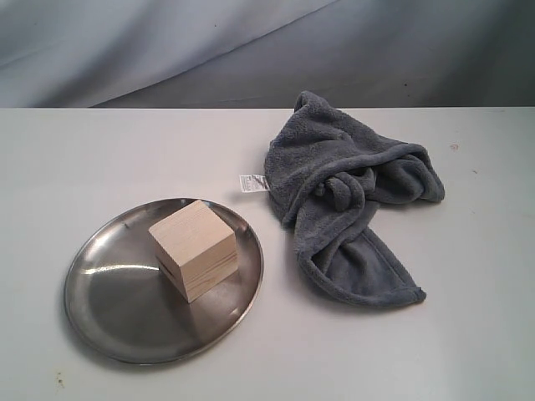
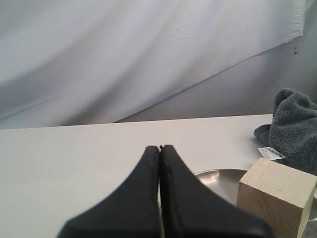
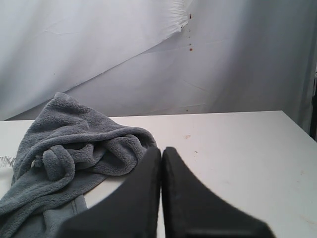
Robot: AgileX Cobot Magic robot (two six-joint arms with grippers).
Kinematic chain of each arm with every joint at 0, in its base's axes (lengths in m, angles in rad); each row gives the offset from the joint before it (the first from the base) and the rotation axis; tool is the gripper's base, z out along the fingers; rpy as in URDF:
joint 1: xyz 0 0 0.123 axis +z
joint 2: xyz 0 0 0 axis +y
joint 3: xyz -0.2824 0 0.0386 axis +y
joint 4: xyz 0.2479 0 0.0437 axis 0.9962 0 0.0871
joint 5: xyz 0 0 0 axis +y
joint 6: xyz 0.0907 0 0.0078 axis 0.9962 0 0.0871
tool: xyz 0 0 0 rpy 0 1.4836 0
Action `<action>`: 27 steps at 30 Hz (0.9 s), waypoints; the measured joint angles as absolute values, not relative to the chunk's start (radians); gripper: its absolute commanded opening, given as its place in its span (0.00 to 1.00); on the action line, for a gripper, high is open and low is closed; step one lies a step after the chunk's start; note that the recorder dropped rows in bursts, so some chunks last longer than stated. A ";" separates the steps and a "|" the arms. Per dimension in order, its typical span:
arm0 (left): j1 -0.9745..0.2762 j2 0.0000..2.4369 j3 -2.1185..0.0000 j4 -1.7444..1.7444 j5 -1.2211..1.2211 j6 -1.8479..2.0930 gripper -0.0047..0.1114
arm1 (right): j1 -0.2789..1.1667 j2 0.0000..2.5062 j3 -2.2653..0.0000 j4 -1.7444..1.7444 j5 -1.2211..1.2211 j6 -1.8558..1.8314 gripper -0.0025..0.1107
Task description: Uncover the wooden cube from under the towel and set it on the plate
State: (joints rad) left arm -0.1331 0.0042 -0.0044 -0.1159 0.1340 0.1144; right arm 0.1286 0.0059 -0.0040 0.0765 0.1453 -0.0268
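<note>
The wooden cube (image 1: 194,248) sat on the plate (image 1: 109,309), lower left of the exterior view — near the left tool (image 2: 159,148) but untouched, its tips pressed together on nothing. The towel (image 1: 351,200) lay crumpled centre right — the right tool (image 3: 161,149) likewise together, apart from it

The pale wooden cube (image 1: 194,249) stands on the round stainless-steel plate (image 1: 109,292), right of its centre and toward the far side. The plate sits near left on the white table (image 1: 84,159). The blue-grey terry towel (image 1: 351,200) lies bunched to the right and farther back, apart from the plate. Its small white care label (image 1: 252,183) projects from its left edge.
</note>
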 measured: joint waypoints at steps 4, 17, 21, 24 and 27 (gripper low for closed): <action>-0.133 0.004 -0.004 -0.116 0.134 0.114 0.04 | 0.129 0.006 -0.004 0.076 0.145 -0.027 0.02; -0.133 0.004 -0.004 -0.116 0.134 0.114 0.04 | 0.129 0.006 -0.004 0.076 0.145 -0.027 0.02; -0.133 0.004 -0.004 -0.116 0.134 0.114 0.04 | 0.129 0.006 -0.004 0.076 0.145 -0.027 0.02; -0.133 0.004 -0.004 -0.116 0.134 0.114 0.04 | 0.129 0.006 -0.004 0.076 0.145 -0.027 0.02; -0.133 0.004 -0.004 -0.116 0.134 0.114 0.04 | 0.129 0.006 -0.004 0.076 0.145 -0.027 0.02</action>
State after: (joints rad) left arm -0.1331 0.0042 -0.0044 -0.1159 0.1340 0.1144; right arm 0.1286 0.0059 -0.0040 0.0765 0.1453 -0.0268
